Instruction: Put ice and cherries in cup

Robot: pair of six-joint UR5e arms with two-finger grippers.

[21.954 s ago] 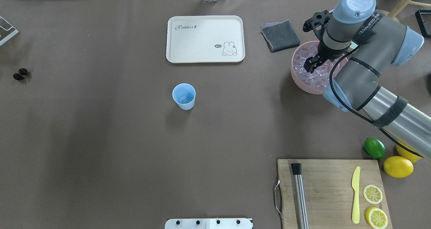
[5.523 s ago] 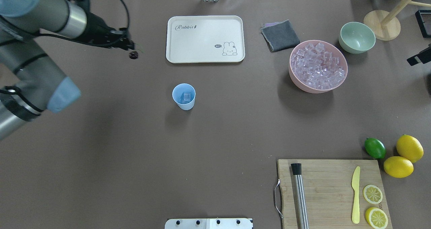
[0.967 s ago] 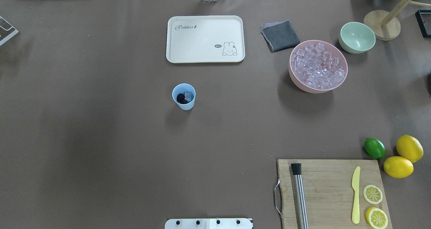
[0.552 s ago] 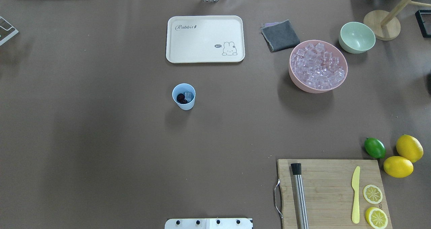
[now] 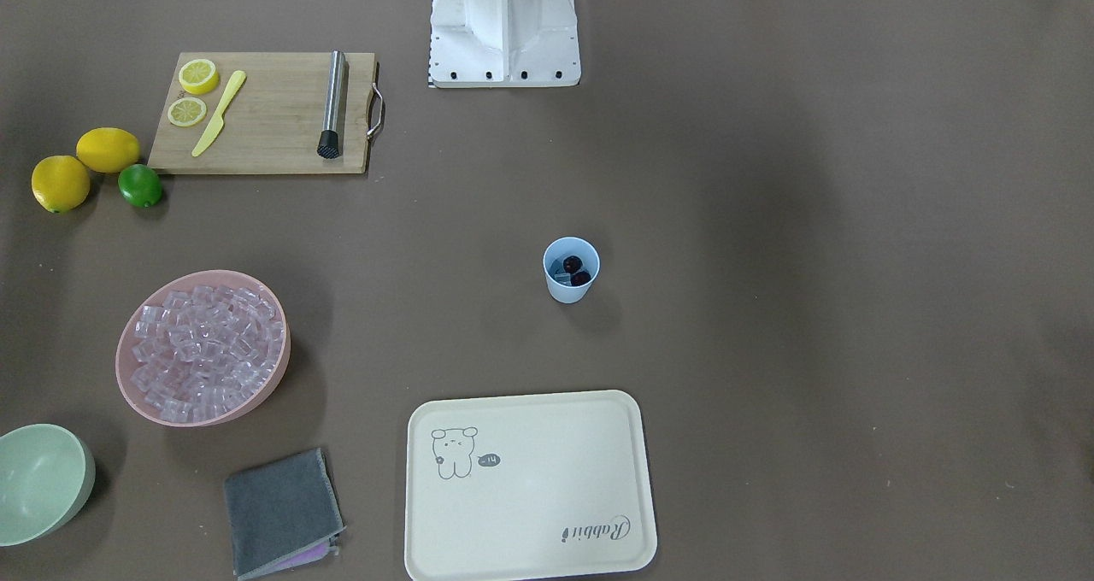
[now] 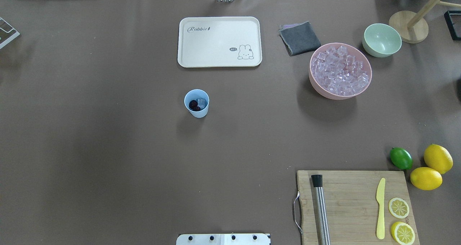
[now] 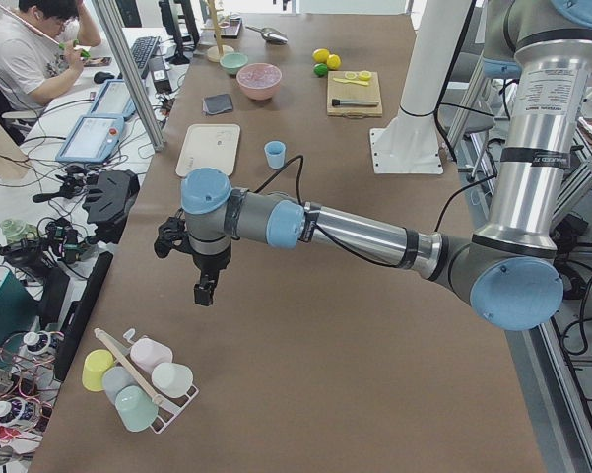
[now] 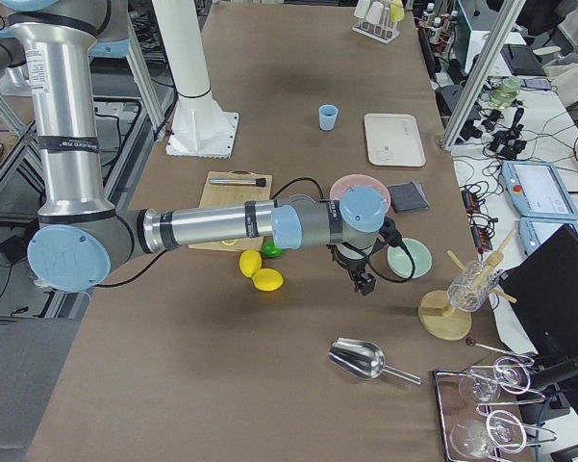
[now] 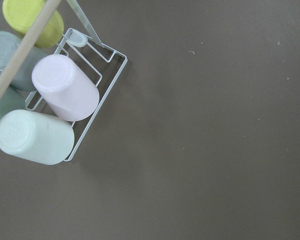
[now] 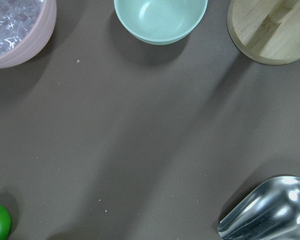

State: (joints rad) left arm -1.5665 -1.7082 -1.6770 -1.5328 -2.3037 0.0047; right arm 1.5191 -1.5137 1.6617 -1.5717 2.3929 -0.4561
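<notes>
Cherries (image 6: 193, 105) have joined ice (image 6: 201, 102) in the cup (image 6: 198, 113), far from left gripper (image 7: 205, 292) and right gripper (image 8: 364, 283), whose jaws I cannot tell open or closed; task seems done.

Grey and silver tubular arms (image 7: 360, 235), light-blue joint caps (image 7: 512, 294), white bolted base (image 5: 504, 51).

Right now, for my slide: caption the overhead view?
Cherries and an ice cube inside the blue cup, mid-table.
</notes>
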